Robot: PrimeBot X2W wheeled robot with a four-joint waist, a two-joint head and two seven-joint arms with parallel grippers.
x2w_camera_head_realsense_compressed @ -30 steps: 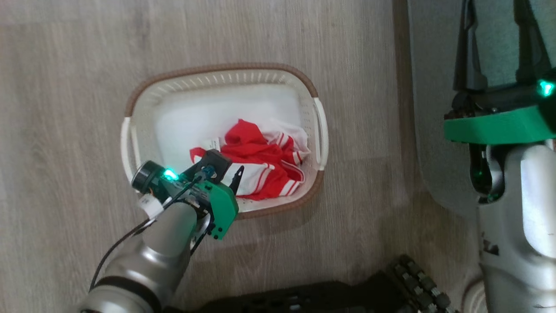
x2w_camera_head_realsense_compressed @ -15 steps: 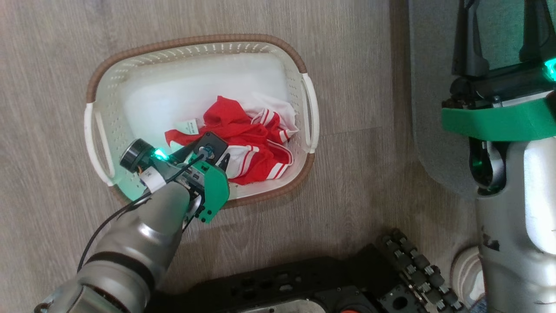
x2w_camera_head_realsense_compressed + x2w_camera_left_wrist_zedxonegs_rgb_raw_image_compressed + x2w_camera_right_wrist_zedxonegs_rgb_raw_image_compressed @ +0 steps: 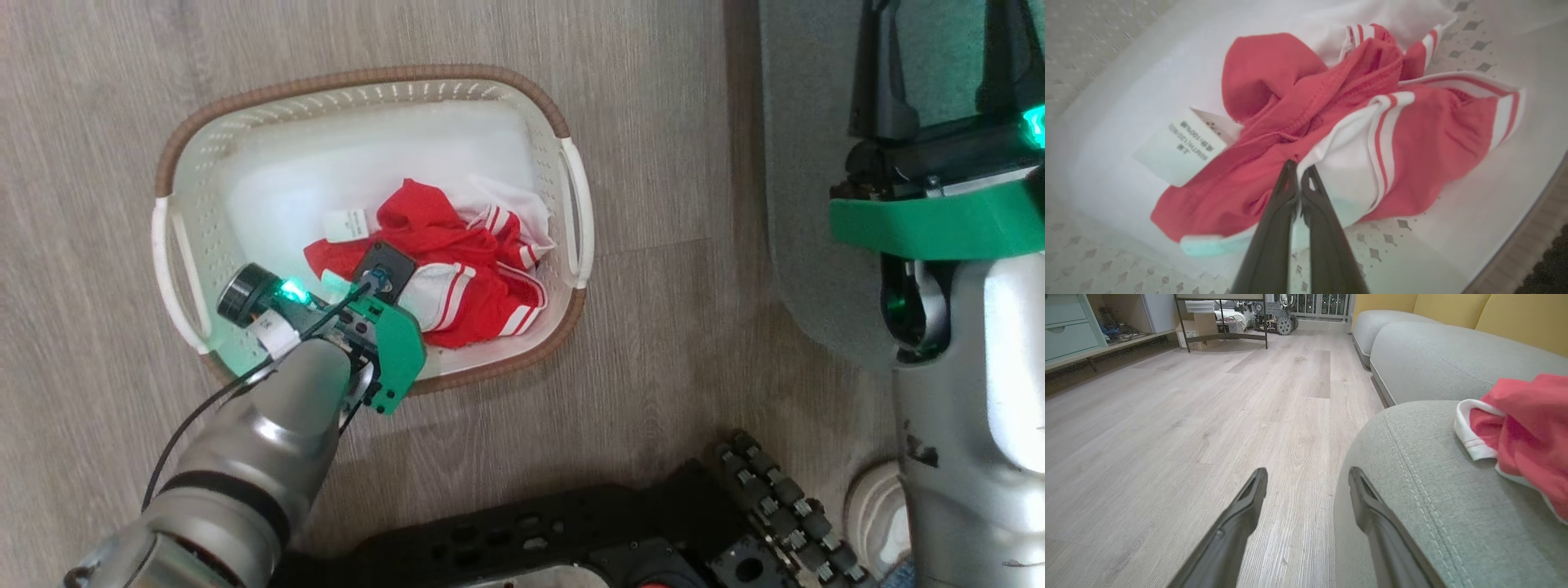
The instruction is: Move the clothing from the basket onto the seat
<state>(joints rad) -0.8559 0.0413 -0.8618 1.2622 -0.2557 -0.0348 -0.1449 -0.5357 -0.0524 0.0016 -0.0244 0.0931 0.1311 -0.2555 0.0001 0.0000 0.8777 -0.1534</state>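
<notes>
One pinch — left gripper (image 3: 1299, 170) just clamped shut on the clothing (image 3: 1425, 134) in the basket (image 3: 367, 78), so lifting looks next; right gripper (image 3: 1307, 476) hangs open

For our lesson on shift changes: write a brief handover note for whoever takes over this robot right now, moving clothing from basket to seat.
Left gripper: shut on the clothing inside the basket, not yet lifted.
Right gripper: open, empty, by the seat edge.
Done: one red garment lies on the seat.
To do: lift the pinched clothing, carry it to the seat, release.
</notes>
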